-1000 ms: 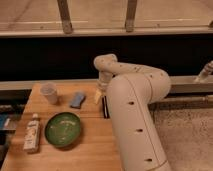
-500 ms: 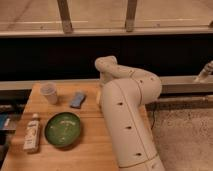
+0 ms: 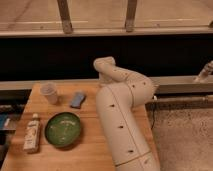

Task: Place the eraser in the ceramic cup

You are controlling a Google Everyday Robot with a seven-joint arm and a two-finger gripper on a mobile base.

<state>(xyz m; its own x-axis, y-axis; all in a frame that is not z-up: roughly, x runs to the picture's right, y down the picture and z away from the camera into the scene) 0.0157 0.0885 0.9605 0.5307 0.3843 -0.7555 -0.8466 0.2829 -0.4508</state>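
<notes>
The ceramic cup stands upright near the far left of the wooden table, pale and without a handle. The eraser is hidden. My white arm fills the middle of the camera view, bending over the table's right half. My gripper is hidden behind that arm, somewhere over the table to the right of the blue-grey pad, so it does not show. The cup stands well left of the arm, with nothing touching it.
A blue-grey soft pad lies just right of the cup, close to the arm. A round green bowl sits in front of it. A white bottle lies by the left edge. A dark wall and rail run behind the table.
My arm has swung closer across the view. It now covers the spot right of the pad where the gripper end and a dark object showed a second ago.
</notes>
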